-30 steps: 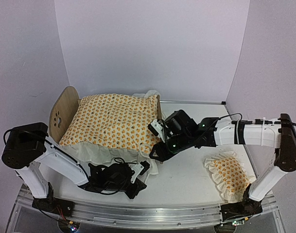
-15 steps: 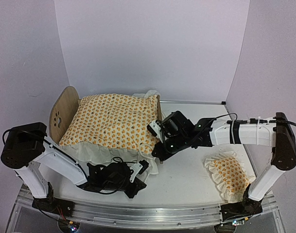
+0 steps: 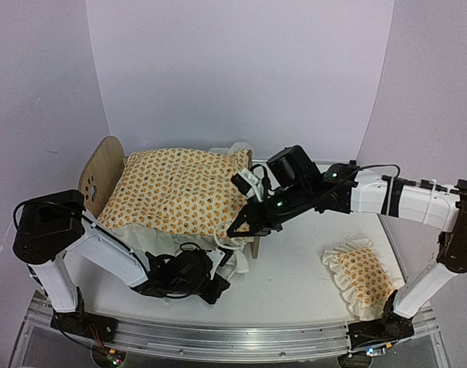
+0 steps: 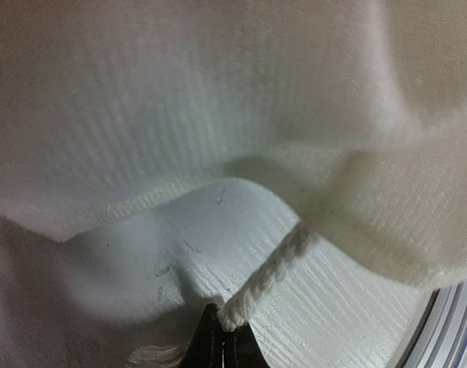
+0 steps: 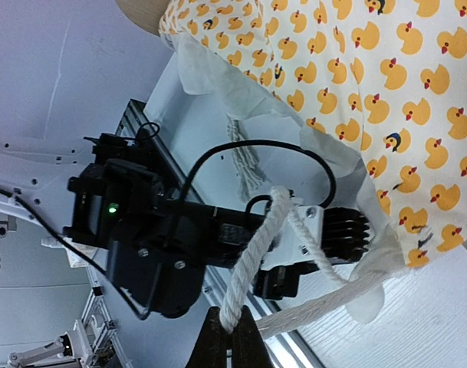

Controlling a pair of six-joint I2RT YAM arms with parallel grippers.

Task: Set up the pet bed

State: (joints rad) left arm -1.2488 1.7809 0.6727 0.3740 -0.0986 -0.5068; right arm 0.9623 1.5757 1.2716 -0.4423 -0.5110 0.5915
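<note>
White table (image 3: pixel 294 284), lilac walls. Bed (image 3: pixel 99 172) on it, under duck quilt (image 3: pixel 179 192). Right gripper (image 5: pixel 225 331) at bed's near right corner, clamped on cord (image 5: pixel 252 253). Left gripper (image 4: pixel 222 345) before bed, pinching cord too.

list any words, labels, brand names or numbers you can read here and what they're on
None: no view shows readable text.
quilt: yellow duck print only, no words.
pet bed: a paw-print cutout in its end board, no lettering.
</note>
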